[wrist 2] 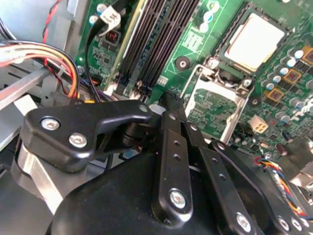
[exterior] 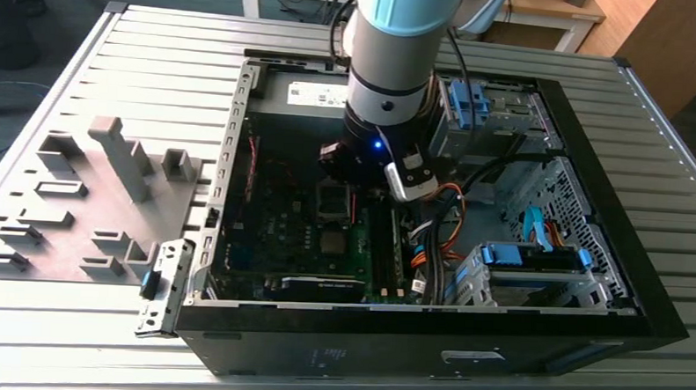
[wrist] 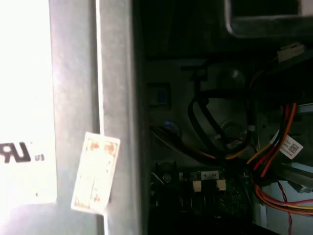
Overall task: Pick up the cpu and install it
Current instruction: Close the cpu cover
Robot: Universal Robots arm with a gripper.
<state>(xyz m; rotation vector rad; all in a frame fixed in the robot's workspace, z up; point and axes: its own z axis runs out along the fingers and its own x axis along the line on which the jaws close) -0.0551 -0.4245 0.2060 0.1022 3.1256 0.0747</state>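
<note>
So the arm [exterior: 389,65] is reaching down into the open computer case [exterior: 608,286], which lies on its side on a slatted metal table [exterior: 106,343]. In the second wrist view the gripper [wrist 2: 166,105] is low over the green motherboard [wrist 2: 230,115], and honestly I can't tell from these angles whether it's open or closed, or whether it's got anything in it. The cpu [wrist 2: 254,41] is easy to spot though: a pale silver square sitting flat in its socket on the board, clearly apart from the gripper. Between the two is the socket's metal frame [wrist 2: 193,85], flipped open toward the gripper. The long black memory slots [wrist 2: 161,39] run just beside the socket, and a bundle of orange, red and yellow wires [wrist 2: 63,68] sits off past them. In the exterior view there's a grey box with a white label [exterior: 317,94] at the far end of the case, blue drive brackets [exterior: 531,256] on the exterior view's right, and a grey fixture tray [exterior: 90,193] out on the table on the exterior view's left. The first wrist view has a grey metal wall with a small sticker [wrist: 95,174] on it.
</note>
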